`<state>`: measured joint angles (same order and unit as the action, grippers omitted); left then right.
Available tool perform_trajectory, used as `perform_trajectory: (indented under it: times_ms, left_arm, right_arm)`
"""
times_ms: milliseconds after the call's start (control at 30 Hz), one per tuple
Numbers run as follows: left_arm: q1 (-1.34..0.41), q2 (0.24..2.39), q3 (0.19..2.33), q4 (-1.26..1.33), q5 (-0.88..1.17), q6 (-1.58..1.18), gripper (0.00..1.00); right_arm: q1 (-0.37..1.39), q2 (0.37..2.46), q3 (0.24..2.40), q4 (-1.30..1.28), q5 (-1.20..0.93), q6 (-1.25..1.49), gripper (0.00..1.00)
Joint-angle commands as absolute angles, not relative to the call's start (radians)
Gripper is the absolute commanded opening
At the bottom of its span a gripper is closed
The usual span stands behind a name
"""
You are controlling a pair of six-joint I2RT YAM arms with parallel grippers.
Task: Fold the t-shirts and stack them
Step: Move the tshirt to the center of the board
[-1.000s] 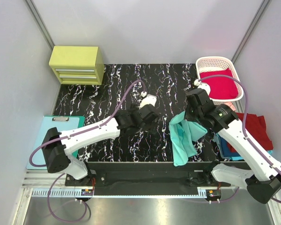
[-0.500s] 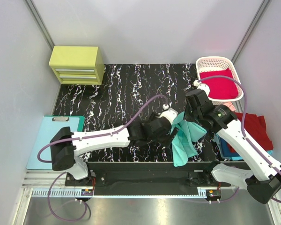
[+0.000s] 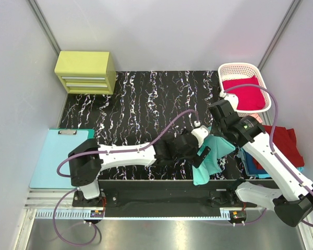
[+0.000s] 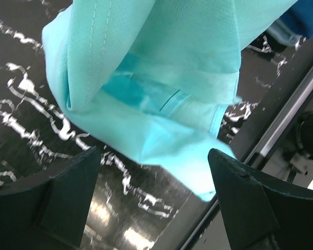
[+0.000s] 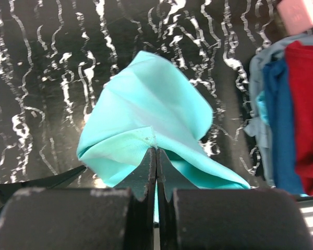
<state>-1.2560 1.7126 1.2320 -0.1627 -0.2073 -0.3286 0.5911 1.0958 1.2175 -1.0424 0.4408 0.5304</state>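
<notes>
The mint-teal t-shirt [image 3: 211,159] hangs bunched near the table's front edge, at the right. My right gripper [image 5: 155,151] is shut on its upper fold and holds it up off the table; in the top view the gripper [image 3: 220,139] sits above the cloth. My left gripper [image 4: 154,195] is open, with its fingers [image 4: 68,195] spread on either side of the shirt's [image 4: 161,78] hanging lower part. In the top view the left gripper [image 3: 202,155] is at the shirt's left side. A crimson t-shirt [image 3: 243,94] lies in the white basket [image 3: 238,66]. Dark red [image 3: 284,140] and blue [image 3: 248,156] t-shirts lie piled at the right.
A yellow drawer box [image 3: 86,70] stands at the back left. A pale blue clipboard [image 3: 49,156] lies off the table's left edge. The shirt pile also shows at the right of the right wrist view [image 5: 297,104]. The table's front edge and metal rail are just below the hanging shirt.
My left arm has swung right across the table, from the middle to the hanging mint-teal shirt. My right gripper has kept its hold, with the shirt shifted slightly.
</notes>
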Motion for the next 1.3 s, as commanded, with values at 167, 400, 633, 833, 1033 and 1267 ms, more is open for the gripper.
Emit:
perform_trajectory:
  times_ms: [167,400,633,833,1033,1267]
  left_arm:
    - [-1.266,1.810,1.213,-0.057,-0.120,-0.313,0.58]
    - [-1.264,1.732,1.137,-0.063,-0.201,-0.347,0.16]
    - [-1.264,1.543,1.109,-0.222,-0.447,-0.370,0.00]
    - [-1.229,1.339,1.196,-0.493,-0.728,-0.393,0.00]
    - [-1.128,1.232,1.340,-0.670,-0.857,-0.396,0.00]
    - [-0.988,1.144,1.476,-0.768,-0.969,-0.365,0.00]
  right_arm:
    - [0.620,1.046,1.256,-0.974,0.374,0.557,0.00]
    - [0.618,1.060,1.267,-0.970,0.380,0.557,0.00]
    - [0.620,1.068,1.288,-0.957,0.397,0.549,0.00]
    - [0.620,1.103,1.340,-0.934,0.485,0.505,0.00]
    - [0.620,1.212,1.463,-0.890,0.483,0.479,0.00]
    - [0.620,1.298,1.632,-0.827,0.517,0.417,0.00]
